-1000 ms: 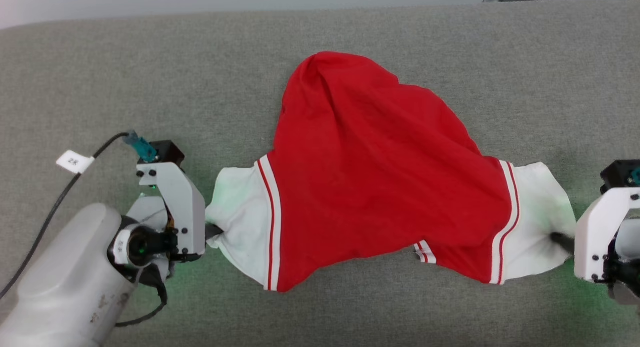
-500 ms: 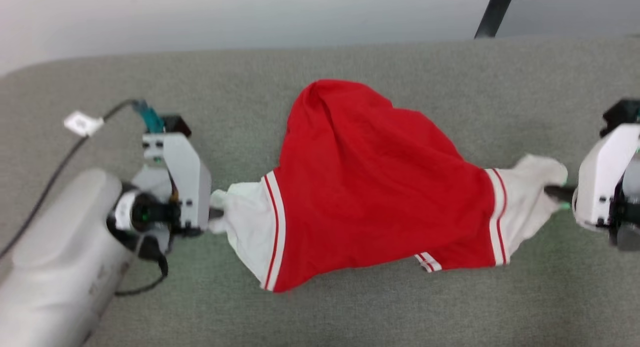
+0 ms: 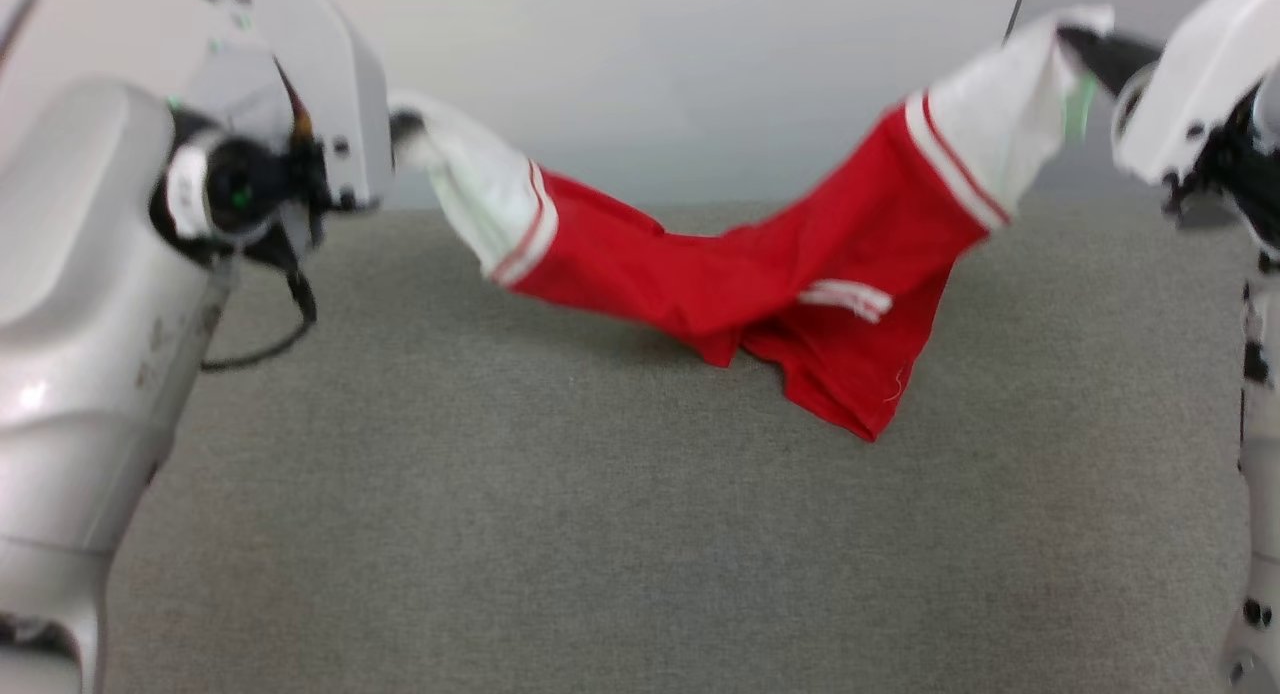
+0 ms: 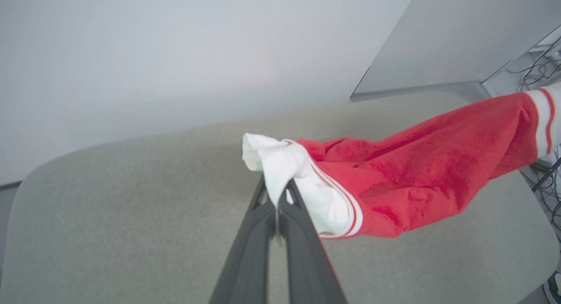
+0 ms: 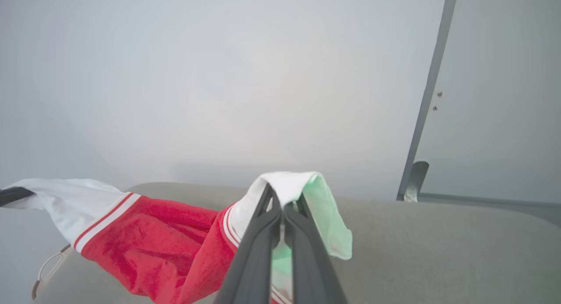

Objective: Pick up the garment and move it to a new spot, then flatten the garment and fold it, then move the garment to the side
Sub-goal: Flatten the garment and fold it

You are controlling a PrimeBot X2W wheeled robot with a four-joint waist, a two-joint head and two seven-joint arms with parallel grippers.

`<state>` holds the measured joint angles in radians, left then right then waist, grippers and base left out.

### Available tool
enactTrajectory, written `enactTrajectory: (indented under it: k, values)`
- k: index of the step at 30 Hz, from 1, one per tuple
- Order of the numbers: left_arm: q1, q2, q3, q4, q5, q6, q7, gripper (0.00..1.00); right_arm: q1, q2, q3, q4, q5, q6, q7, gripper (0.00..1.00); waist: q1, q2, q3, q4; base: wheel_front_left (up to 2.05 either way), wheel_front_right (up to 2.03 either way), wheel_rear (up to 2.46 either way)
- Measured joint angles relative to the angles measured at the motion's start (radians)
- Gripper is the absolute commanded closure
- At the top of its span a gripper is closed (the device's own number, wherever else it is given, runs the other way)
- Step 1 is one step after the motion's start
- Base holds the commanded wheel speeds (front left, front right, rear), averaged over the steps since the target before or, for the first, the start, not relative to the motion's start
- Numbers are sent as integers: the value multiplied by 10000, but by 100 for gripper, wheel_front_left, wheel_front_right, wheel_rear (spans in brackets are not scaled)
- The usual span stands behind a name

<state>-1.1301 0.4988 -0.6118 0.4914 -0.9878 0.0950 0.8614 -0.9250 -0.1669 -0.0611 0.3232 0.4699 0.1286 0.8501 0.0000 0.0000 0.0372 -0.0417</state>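
both white short sleeves of the red jersey shirt (image 3: 720, 274) with red-white striped trim are pinched, so the shirt hangs stretched in the air above the grey cloth-covered tabletop (image 3: 500, 494). the left gripper (image 3: 405, 126) has its two long dark fingers clenched on the bunched tip of one sleeve, and the right gripper (image 3: 1078, 42), higher in the head view, grasps the other sleeve the same way. the red body sags between them, its lowest fold hanging near the tabletop, though whether it touches cannot be told.

Red garment (image 3: 740, 274) slung, sagging midair
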Motion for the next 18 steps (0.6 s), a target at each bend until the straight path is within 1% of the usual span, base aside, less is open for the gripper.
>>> enactTrajectory:
  k: [4,7,9,11,15,18]
  values:
    - [-701,-280,144,598,219,-123,-731,100,-875,307,-29,612,-113,0,-1317,100,0,0,-175,115,0,0,0]
    - [-1123,-351,198,1009,437,-249,-1210,100,-1410,351,58,993,-194,0,-2224,100,0,0,-82,177,0,0,0]
    - [-1446,-414,268,1260,562,-255,-1572,100,-1782,320,176,1248,-236,0,-2704,100,0,0,61,205,0,0,0]
    - [-1778,-466,295,1455,717,-330,-1954,100,-2157,261,397,1519,-295,0,-3110,100,0,1,271,225,0,0,0]
    - [-2617,-591,397,1887,1026,-337,-2656,100,-2965,192,823,2090,-426,0,-3940,100,0,0,866,240,0,0,0]
    - [-3497,-625,368,2243,1530,-397,-3505,100,-3920,-56,1296,2594,-1160,0,-5244,100,0,0,1466,219,0,0,0]
